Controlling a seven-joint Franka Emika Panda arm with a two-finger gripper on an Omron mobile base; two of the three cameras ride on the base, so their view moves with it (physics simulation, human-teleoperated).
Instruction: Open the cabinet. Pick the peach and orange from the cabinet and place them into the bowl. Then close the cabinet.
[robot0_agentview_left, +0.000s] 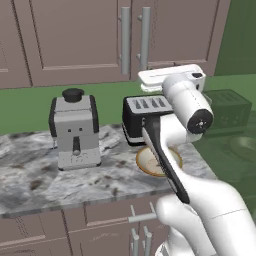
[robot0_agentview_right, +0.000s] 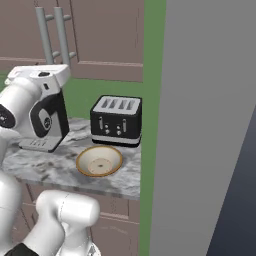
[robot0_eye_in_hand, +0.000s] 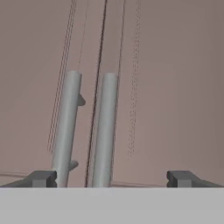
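Cabinet (robot0_agentview_left: 75, 35) doors span the wall above the counter, both shut, their two long grey bar handles (robot0_eye_in_hand: 85, 131) standing side by side at the centre seam. Below them runs the grey marbled counter (robot0_agentview_left: 30, 180), with mauve-brown base cabinets (robot0_agentview_left: 95, 225) under it. A tall grey panel (robot0_agentview_right: 210, 125) closes the right side in the right base view. On the counter stand a grey-and-black coffee machine (robot0_agentview_left: 75, 132) to the left and a black four-slot toaster (robot0_agentview_right: 116, 120) to the right, well apart. The bowl (robot0_agentview_right: 99, 161) (tan rim, cream inside) sits just in front of the toaster, near the counter's front edge, with nothing in it. The gripper (robot0_eye_in_hand: 112, 178) faces the cabinet front with its fingertips (robot0_eye_in_hand: 41, 178) spread wide, holding nothing; both handles lie between them in the hand view, toward the left tip.
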